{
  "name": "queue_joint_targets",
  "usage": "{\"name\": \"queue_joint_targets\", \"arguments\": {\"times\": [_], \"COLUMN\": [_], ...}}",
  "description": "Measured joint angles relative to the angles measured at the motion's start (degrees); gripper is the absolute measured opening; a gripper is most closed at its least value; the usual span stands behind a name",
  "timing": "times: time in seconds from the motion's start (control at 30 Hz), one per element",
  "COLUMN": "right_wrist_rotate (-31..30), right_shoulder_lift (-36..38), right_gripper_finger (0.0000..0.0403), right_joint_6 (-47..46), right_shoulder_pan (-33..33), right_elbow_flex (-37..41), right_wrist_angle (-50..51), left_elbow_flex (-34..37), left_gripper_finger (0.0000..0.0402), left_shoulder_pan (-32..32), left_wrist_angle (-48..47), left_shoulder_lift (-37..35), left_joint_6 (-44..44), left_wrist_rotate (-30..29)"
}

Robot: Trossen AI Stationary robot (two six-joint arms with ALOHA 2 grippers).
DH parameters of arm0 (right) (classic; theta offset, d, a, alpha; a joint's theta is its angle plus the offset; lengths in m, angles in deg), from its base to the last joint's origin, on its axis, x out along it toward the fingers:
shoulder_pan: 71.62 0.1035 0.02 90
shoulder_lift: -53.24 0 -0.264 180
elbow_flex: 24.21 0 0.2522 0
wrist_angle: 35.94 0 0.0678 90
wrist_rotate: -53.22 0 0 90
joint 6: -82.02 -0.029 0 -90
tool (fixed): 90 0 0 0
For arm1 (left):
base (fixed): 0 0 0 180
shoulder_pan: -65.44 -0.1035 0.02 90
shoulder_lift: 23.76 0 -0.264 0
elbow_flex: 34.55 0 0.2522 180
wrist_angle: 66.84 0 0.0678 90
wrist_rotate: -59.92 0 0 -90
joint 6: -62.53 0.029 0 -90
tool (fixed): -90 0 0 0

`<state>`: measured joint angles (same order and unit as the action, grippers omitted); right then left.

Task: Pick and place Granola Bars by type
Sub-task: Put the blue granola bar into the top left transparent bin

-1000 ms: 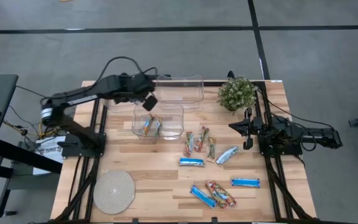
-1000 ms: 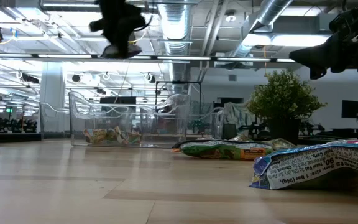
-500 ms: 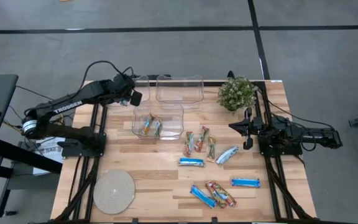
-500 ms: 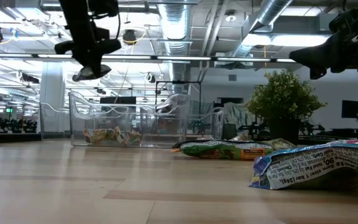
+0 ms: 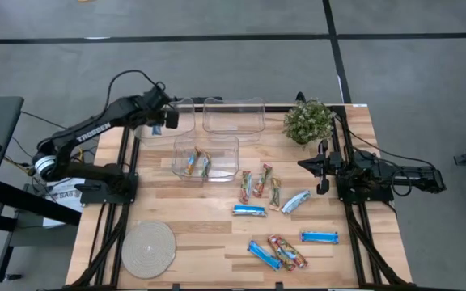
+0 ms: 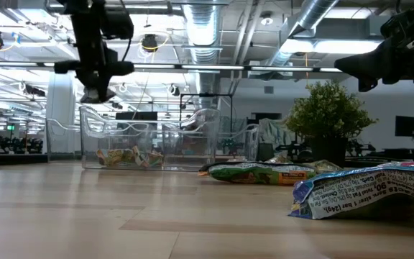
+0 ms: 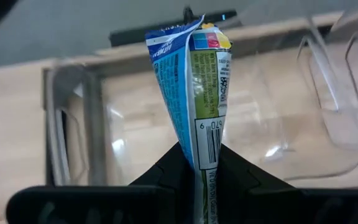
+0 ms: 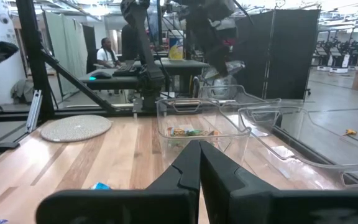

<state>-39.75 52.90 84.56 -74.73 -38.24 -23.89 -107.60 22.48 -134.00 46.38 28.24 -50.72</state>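
Observation:
My left gripper (image 5: 170,120) hangs over the far-left clear bin (image 5: 154,128), shut on a blue granola bar (image 7: 194,87). In the low view this gripper (image 6: 95,90) is just above the bins. The middle clear bin (image 5: 206,158) holds multicoloured bars (image 5: 196,163) lying on its floor. Several loose bars lie flat on the table, among them multicoloured ones (image 5: 247,186), a silvery-blue one (image 5: 295,200) and bright blue ones (image 5: 249,210). My right gripper (image 5: 323,170) waits shut at the table's right side, touching nothing. My left gripper pinches one end of the blue bar (image 7: 205,144) between its two fingers (image 7: 166,171). The fingers slant downward and lie along the bar, whose free end (image 7: 185,34) sticks out past the fingertips. The bar is lifted clear above the far-left bin.
A third clear bin (image 5: 233,115) stands at the far edge beside a potted plant (image 5: 307,121). A round pale disc (image 5: 148,246) lies near the front left corner. Bare wood shows between the disc and the loose bars.
My left gripper has carried the blue bar from above the middle bin toward the table's far-left corner, sinking and rolling its wrist on the way. It now hangs over the far-left bin, still shut on the bar.

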Motion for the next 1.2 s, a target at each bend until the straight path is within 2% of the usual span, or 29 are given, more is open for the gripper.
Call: {"name": "queue_joint_targets", "arguments": {"times": [0.1,0.5,0.8,1.2], "right_wrist_rotate": [0.0,0.0,0.0,0.0], "right_shoulder_lift": [0.0,0.0,-0.02,0.0], "right_gripper_finger": [0.0,0.0,0.0,0.0], "right_joint_6": [0.0,0.0,-0.02,-0.02], "right_shoulder_pan": [0.01,0.02,0.0,0.02], "right_elbow_flex": [0.01,0.0,0.02,0.0], "right_wrist_angle": [0.02,0.0,0.02,0.02], "left_elbow_flex": [0.0,-0.02,-0.04,-0.07], "left_gripper_finger": [0.005,0.005,0.005,0.005], "left_shoulder_pan": [-0.99,-4.77,-6.61,-9.09], "left_wrist_angle": [0.1,-0.25,-1.65,-2.84], "left_shoulder_lift": [2.76,10.41,10.98,10.98], "left_joint_6": [-0.04,0.24,0.46,-1.84], "left_wrist_rotate": [1.69,2.17,-0.85,0.28]}}
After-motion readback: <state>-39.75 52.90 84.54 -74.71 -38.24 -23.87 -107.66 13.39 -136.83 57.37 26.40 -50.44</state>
